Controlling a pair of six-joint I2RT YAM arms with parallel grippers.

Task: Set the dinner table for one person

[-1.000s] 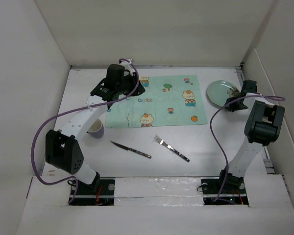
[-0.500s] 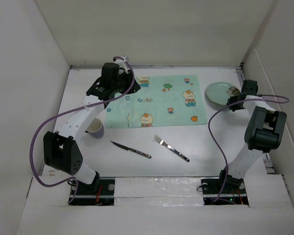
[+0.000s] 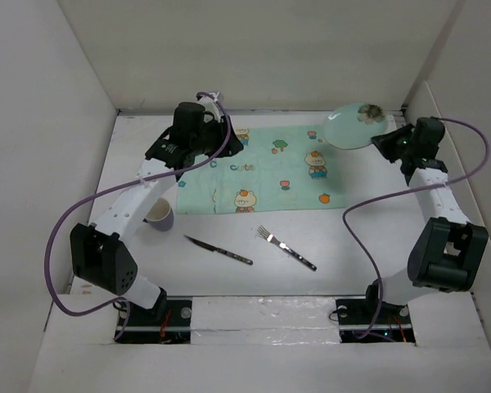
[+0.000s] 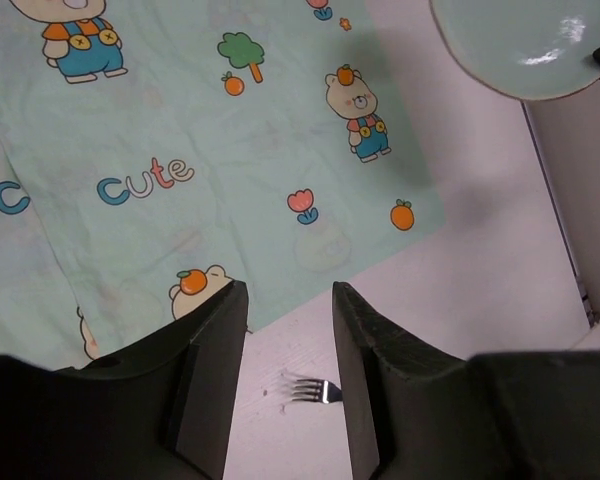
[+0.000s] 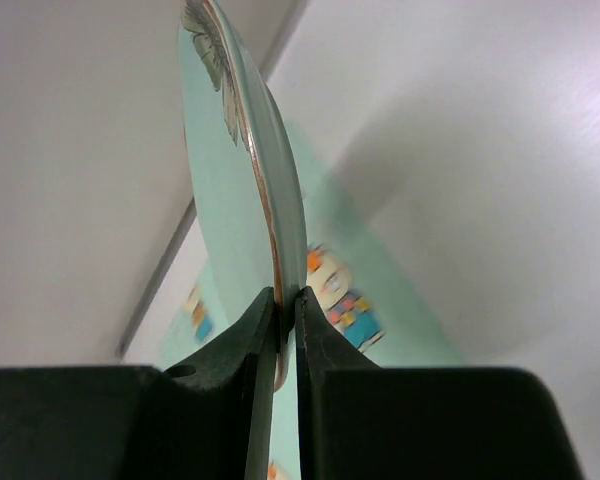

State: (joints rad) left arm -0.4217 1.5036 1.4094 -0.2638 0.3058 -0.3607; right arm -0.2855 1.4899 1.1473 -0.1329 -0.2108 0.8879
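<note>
moved: the plate is up off the table! a second ago it lay flat at the far right; now the right arm has hoisted it and swung it in toward the far right corner of the placemat.
left gripper: hanging over the far left part of the placemat, barely shifted. on its own wrist camera the fingers stand apart with nothing between them, just cloth edge, table and the fork's tines below.
cup: pale, upright, mouth up, on bare table just off the near left corner of the placemat, close against the left arm.
knife: flat on the table, nearer than the placemat, lying at a slant with the blade end to the left.
placemat: mint green, cartoon bears and fruit, spread flat across the far middle.
fork: right of the knife and apart from it, tines toward the far left, handle toward the near right.
plate, close up: pale green with a thin gold rim line, tipped up and seen nearly edge-on.
right gripper: clamped on the plate's rim, and the wrist view shows both fingers pinching that thin edge.
dinner table: big, white and matte, carrying the placemat, cup, knife and fork; the plate is in the air above its far right part.
</note>
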